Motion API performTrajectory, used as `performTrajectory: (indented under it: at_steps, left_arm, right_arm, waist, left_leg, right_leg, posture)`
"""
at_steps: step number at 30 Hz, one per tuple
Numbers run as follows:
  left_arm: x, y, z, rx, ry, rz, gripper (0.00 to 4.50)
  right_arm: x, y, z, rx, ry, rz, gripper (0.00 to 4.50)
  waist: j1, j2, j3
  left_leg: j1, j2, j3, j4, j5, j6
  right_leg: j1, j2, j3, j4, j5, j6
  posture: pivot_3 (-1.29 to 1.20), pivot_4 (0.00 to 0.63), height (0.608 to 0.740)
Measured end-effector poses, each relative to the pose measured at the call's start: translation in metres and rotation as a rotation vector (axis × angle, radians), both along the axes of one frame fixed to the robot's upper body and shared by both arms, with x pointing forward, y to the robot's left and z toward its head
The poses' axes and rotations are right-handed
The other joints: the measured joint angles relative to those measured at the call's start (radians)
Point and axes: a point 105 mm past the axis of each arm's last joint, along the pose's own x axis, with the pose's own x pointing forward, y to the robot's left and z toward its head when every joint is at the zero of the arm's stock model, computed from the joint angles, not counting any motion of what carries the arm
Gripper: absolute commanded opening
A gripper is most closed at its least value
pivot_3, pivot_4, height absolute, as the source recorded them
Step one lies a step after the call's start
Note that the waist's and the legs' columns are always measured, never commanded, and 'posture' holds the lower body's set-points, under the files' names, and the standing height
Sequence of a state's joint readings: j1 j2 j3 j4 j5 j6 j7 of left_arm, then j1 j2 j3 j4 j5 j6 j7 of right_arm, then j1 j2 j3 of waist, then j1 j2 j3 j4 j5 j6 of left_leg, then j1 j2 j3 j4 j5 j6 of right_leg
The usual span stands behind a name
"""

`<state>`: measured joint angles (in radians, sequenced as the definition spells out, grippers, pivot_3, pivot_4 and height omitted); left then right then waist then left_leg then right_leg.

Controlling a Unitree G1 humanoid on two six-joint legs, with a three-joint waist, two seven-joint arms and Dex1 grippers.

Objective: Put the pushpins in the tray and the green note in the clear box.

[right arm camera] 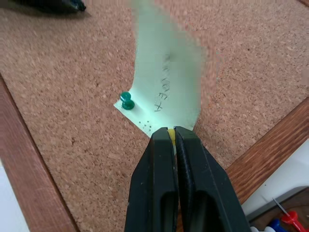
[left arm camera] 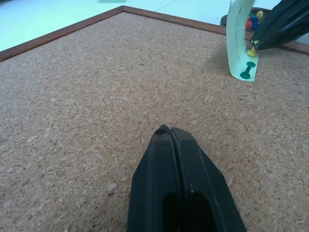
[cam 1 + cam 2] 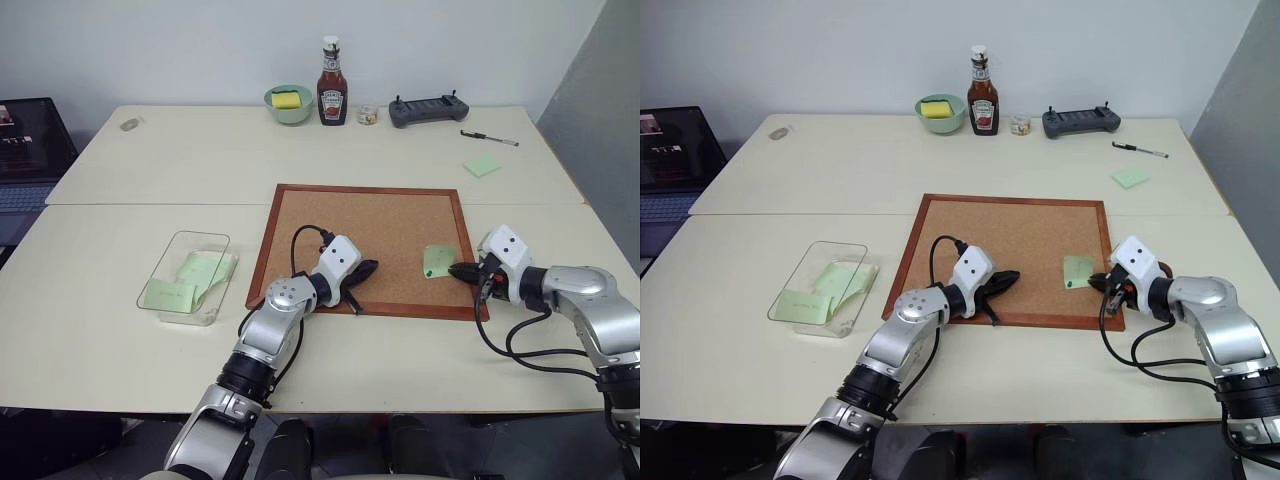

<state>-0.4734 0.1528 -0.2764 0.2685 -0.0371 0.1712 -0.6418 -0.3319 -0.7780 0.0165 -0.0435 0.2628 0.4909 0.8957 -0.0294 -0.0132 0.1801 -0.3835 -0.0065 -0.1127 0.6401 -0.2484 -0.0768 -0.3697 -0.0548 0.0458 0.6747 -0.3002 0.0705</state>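
The right gripper (image 1: 171,131) is clamped on a yellow pushpin (image 1: 171,134) at the near corner of the green note (image 1: 166,72), which lies on the corkboard (image 3: 390,225) near its right edge; the left gripper (image 3: 366,270) rests closed and empty on the cork. A green pushpin (image 1: 127,100) also pins the note; the tray (image 2: 226,20) already holds coloured pins; the clear box (image 3: 166,267), well to the left, holds other green slips. I judge both pins and this note remain to be moved.
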Motion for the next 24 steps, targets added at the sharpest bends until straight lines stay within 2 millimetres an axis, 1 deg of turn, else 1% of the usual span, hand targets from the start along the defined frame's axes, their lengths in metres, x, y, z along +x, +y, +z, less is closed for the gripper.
performTrajectory:
  at_steps: [2, 4, 8, 10, 11, 14, 16, 19, 22, 24]
  left_arm:
    - [0.000, 0.000, 0.000, 0.001, 0.000, 0.000, 0.00]
    - [0.000, 0.000, 0.000, 0.002, -0.001, 0.000, 0.00]
    - [-0.001, 0.000, 0.000, 0.004, -0.002, -0.002, 0.00]
    - [-0.001, -0.001, 0.000, 0.004, -0.002, -0.002, 0.00]
    - [-0.001, 0.000, 0.000, 0.006, -0.002, -0.002, 0.00]
    - [-0.001, -0.001, 0.000, 0.007, -0.003, -0.003, 0.00]
    - [-0.001, -0.001, 0.000, 0.007, -0.003, -0.004, 0.00]
    - [-0.001, 0.000, -0.001, 0.009, -0.003, -0.004, 0.00]
    - [0.000, -0.001, -0.001, 0.010, -0.003, -0.006, 0.00]
    - [0.000, -0.001, -0.001, 0.011, -0.003, -0.006, 0.00]
  right_arm:
    - [-0.002, 0.006, 0.010, 0.020, -0.027, 0.029, 0.04]
    - [-0.004, 0.009, 0.013, 0.031, -0.028, 0.046, 0.04]
    - [-0.007, 0.005, 0.019, 0.036, -0.031, 0.033, 0.04]
    - [-0.009, -0.001, 0.028, 0.042, -0.051, 0.018, 0.04]
    - [-0.011, -0.007, 0.032, 0.043, -0.058, -0.003, 0.04]
    - [-0.014, -0.017, 0.034, 0.053, -0.052, -0.039, 0.04]
    - [-0.018, -0.029, 0.033, 0.048, -0.038, -0.076, 0.04]
    - [-0.022, -0.041, 0.029, 0.023, -0.026, -0.113, 0.04]
    - [-0.029, -0.055, 0.021, -0.048, -0.006, -0.139, 0.04]
    - [-0.031, -0.060, 0.018, -0.084, -0.010, -0.144, 0.04]
  waist:
    - [0.000, 0.000, 0.000]
    - [0.000, 0.000, 0.000]
    - [0.000, 0.000, 0.000]
    - [0.000, 0.000, 0.000]
    - [0.000, 0.000, 0.000]
    - [0.000, 0.000, 0.000]
    - [0.001, 0.000, 0.000]
    - [0.001, 0.000, 0.000]
    - [0.001, 0.000, 0.000]
    - [0.000, 0.000, 0.000]
  left_leg:
    - [0.000, 0.000, 0.000, 0.000, 0.000, 0.000]
    - [0.000, 0.000, 0.000, 0.000, 0.000, 0.000]
    - [0.000, 0.000, 0.000, 0.000, 0.000, 0.000]
    - [0.000, 0.000, 0.000, 0.000, 0.000, 0.000]
    - [0.000, 0.000, 0.000, 0.000, 0.000, 0.000]
    - [0.000, 0.000, 0.000, 0.000, 0.000, 0.000]
    - [0.000, 0.000, 0.000, -0.001, 0.000, 0.000]
    - [0.000, 0.000, 0.000, -0.001, 0.000, 0.000]
    - [0.000, 0.000, 0.000, -0.001, 0.000, 0.000]
    - [0.000, 0.000, 0.000, 0.000, 0.000, 0.000]
  right_leg:
    - [0.000, 0.000, 0.000, 0.000, 0.000, 0.000]
    - [0.000, 0.000, 0.000, 0.000, 0.000, 0.000]
    - [0.000, 0.000, 0.000, -0.001, 0.000, 0.000]
    - [0.000, 0.000, 0.000, -0.001, 0.000, 0.000]
    - [0.001, 0.000, 0.000, -0.001, 0.000, 0.000]
    - [0.000, 0.000, 0.000, -0.001, 0.000, 0.000]
    - [0.001, 0.000, 0.000, -0.001, 0.000, 0.000]
    - [0.001, 0.000, 0.000, -0.001, 0.000, 0.000]
    - [0.001, 0.000, 0.000, -0.001, 0.000, 0.000]
    - [0.001, 0.000, 0.000, -0.001, 0.000, 0.000]
  posture:
    - [0.00, 0.150, 0.740]
    - [0.00, 0.150, 0.740]
    - [0.00, 0.150, 0.740]
    - [0.00, 0.150, 0.740]
    - [0.00, 0.150, 0.740]
    - [0.00, 0.150, 0.740]
    - [0.00, 0.150, 0.740]
    - [0.00, 0.150, 0.740]
    - [0.00, 0.150, 0.740]
    - [0.00, 0.150, 0.740]
